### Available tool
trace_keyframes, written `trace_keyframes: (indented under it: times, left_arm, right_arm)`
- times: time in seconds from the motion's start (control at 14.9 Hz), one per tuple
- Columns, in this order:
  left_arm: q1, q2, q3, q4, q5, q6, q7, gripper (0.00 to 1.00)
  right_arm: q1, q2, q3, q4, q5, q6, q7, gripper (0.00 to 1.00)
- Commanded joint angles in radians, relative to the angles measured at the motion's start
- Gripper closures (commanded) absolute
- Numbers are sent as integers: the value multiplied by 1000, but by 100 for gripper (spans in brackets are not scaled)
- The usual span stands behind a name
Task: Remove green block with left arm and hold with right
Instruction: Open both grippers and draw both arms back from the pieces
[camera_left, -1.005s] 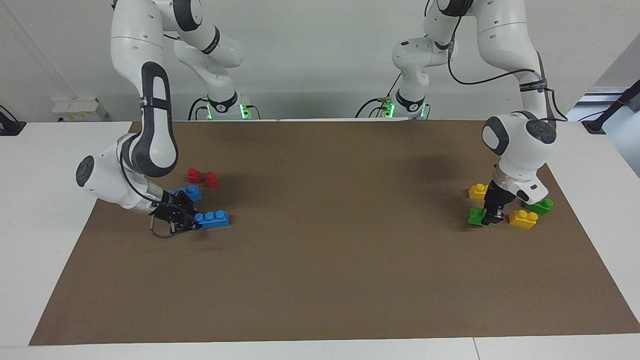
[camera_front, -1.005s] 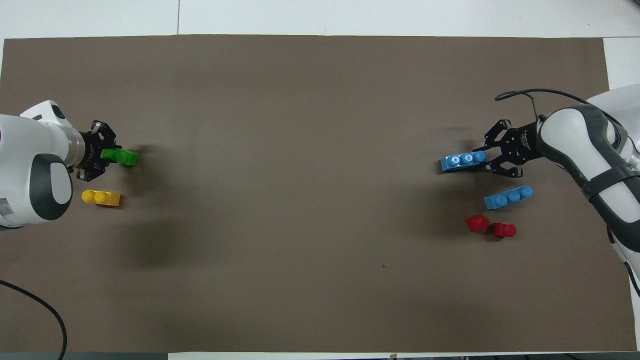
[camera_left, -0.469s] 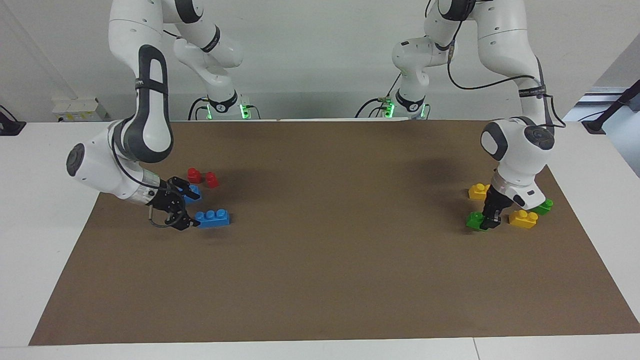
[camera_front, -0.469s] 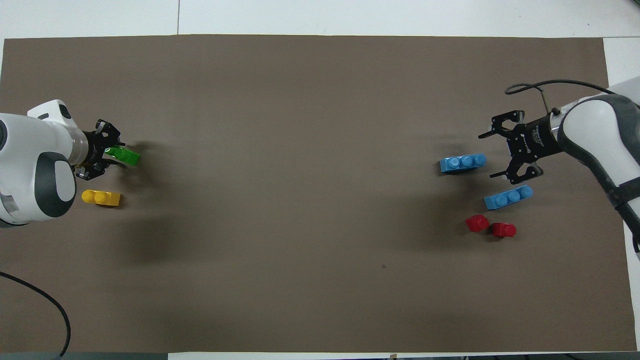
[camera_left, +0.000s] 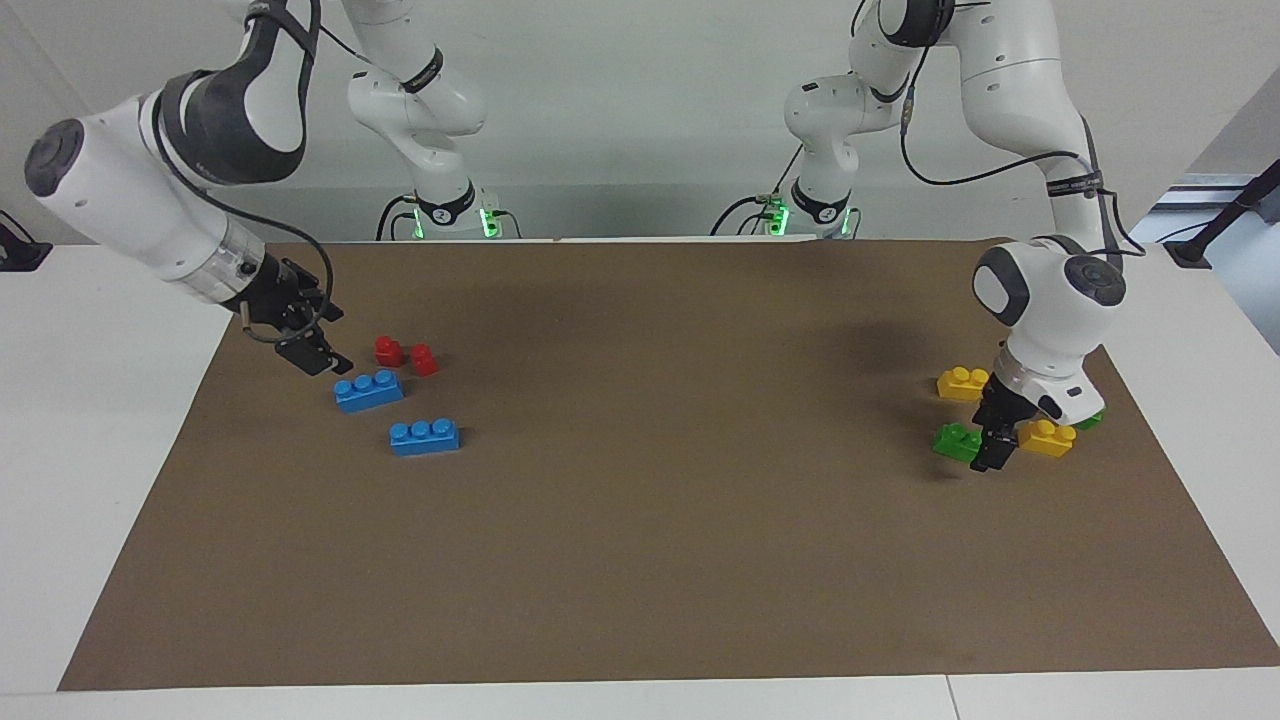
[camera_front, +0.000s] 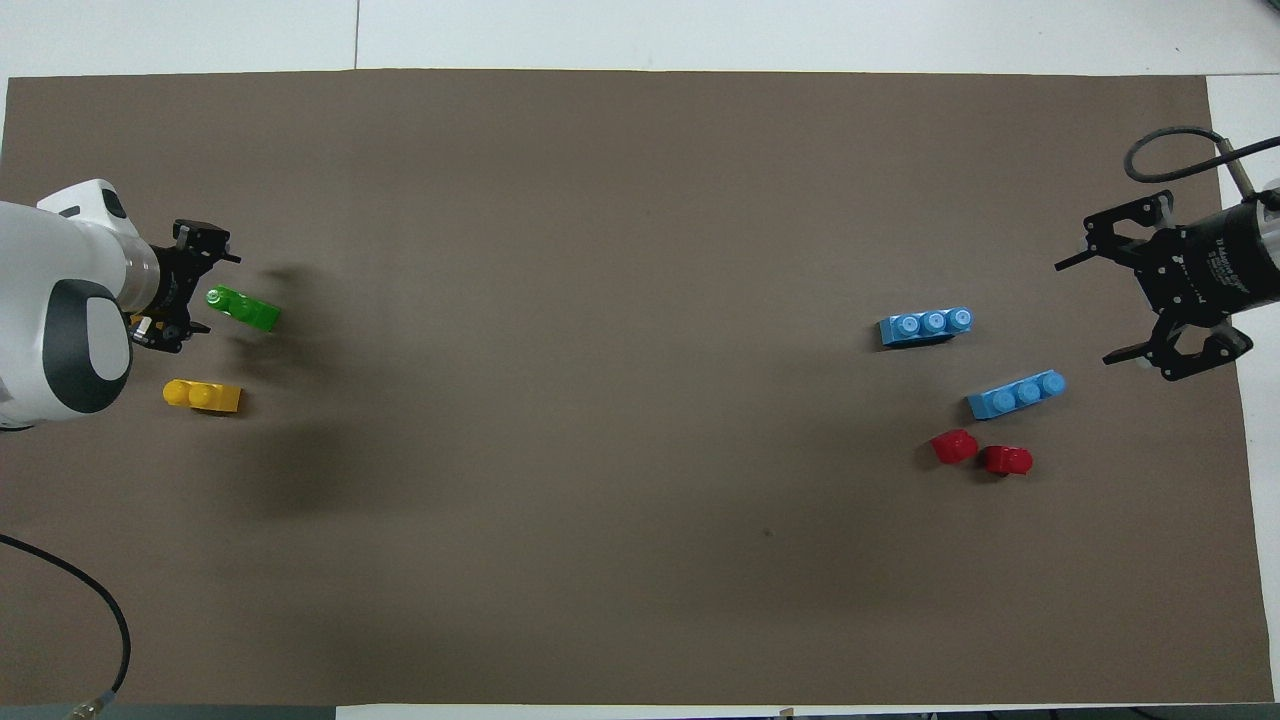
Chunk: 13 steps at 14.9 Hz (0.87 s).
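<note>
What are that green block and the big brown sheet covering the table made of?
The green block looks like moulded plastic: saturated colour, a slight gloss, round studs on top, like a toy brick. The brown sheet looks like matte paper or thin card: flat, dull, no shine, with straight cut edges. Which of the two, I cannot tell.

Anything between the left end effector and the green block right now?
Nothing visible. The left end effector is open and low, right at the end of the green block, which lies on the brown mat. A yellow brick lies nearer to the robots, apart from both and out of the way.
</note>
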Motion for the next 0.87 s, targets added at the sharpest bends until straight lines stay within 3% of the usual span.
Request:
trace_keyframes:
  times: [0.0, 0.34, 0.54, 0.8]
  left_arm:
    - [7, -28, -7, 85, 9, -143, 26, 0]
    - [-32, -122, -18, 106, 127, -258, 107, 0]
    - [-40, -183, -18, 106, 134, -336, 289, 0]
    - [-40, -275, -18, 106, 132, -465, 599, 0]
  right_arm:
    - [38, -55, 4, 54, -70, -76, -120, 0]
    - [40, -97, 43, 93, -191, -118, -529, 0]
    - [38, -97, 41, 90, -226, -96, -761, 0]
    - [32, -98, 43, 84, -244, -52, -900, 0]
